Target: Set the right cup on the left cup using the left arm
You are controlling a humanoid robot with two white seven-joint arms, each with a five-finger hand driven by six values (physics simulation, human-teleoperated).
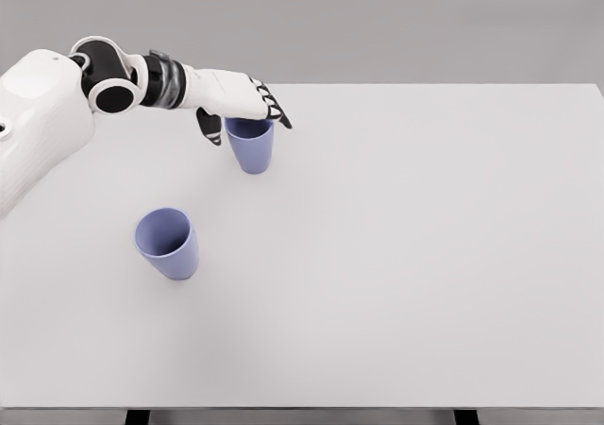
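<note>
Your left hand (247, 104) hovers with spread fingers, holding nothing, just above the right lilac plastic cup (251, 145); I judge you must now close around it before carrying it to the nearer left lilac cup (168, 243).

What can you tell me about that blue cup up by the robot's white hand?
The periwinkle-blue smooth plastic-looking cup stands upright on the white table, tapering toward its base, mouth open upward. The left hand sits over its rim, dark fingertips draped at the far edge; whether they grip it is unclear.
</note>
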